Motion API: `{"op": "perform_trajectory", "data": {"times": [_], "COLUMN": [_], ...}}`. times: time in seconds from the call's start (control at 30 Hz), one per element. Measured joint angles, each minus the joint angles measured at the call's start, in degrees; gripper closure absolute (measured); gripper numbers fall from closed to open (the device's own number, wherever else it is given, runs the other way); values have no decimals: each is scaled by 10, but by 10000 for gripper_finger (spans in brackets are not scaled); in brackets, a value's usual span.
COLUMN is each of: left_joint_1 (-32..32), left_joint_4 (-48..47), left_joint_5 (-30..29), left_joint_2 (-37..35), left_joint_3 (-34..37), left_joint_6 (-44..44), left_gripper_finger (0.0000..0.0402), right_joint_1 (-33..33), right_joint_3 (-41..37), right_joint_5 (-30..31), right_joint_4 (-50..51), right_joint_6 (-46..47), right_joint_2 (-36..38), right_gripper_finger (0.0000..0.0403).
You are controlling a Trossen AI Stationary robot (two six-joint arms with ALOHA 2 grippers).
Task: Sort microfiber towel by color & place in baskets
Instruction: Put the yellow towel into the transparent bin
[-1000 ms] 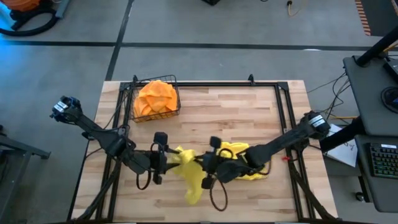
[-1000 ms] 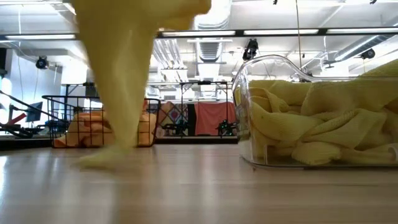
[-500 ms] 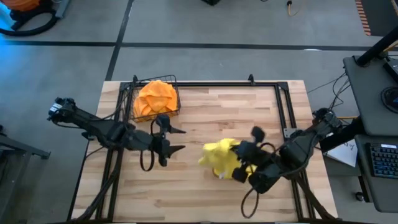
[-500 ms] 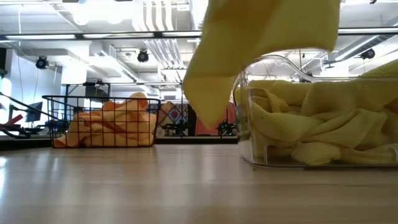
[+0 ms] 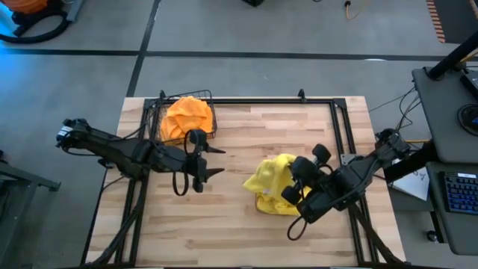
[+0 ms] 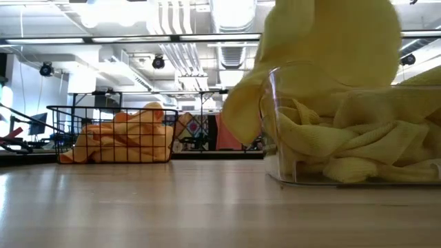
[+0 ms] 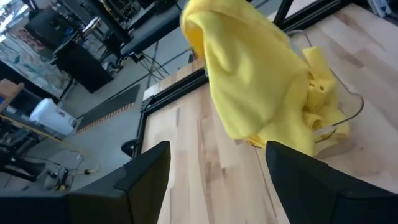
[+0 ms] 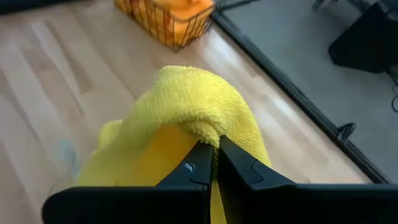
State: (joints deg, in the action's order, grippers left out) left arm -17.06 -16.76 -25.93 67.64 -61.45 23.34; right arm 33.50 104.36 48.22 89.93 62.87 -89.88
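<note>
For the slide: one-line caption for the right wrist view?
Right gripper shut on a yellow towel, carried over the wooden table, orange-filled wire basket beyond.

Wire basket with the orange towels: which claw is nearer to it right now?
Left. The left claw hangs open just beside the wire basket, toward the table's middle. The right claw, shut on a yellow towel, is over the clear bin, farther off.

The right gripper (image 5: 296,181) has carried the yellow towel (image 5: 267,173) toward three o'clock, over the clear bin (image 6: 303,124); the left gripper (image 5: 209,161) opened and withdrew toward twelve o'clock.
</note>
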Motion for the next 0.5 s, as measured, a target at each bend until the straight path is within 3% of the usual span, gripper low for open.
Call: {"op": "perform_trajectory", "data": {"times": [0.33,0.5], "left_joint_1": [-4,-20], "left_joint_4": [-55,-99], "left_joint_5": [1,2], "left_joint_2": [-29,-44], "left_joint_3": [0,0], "left_joint_6": [-111,-179], "left_gripper_finger": [154,154], "right_joint_1": [-61,-100], "right_joint_3": [24,66], "right_joint_5": [-9,-74], "right_joint_4": [1,1], "right_joint_6": [-79,-151], "right_joint_2": [0,0], "right_gripper_finger": [394,394]}}
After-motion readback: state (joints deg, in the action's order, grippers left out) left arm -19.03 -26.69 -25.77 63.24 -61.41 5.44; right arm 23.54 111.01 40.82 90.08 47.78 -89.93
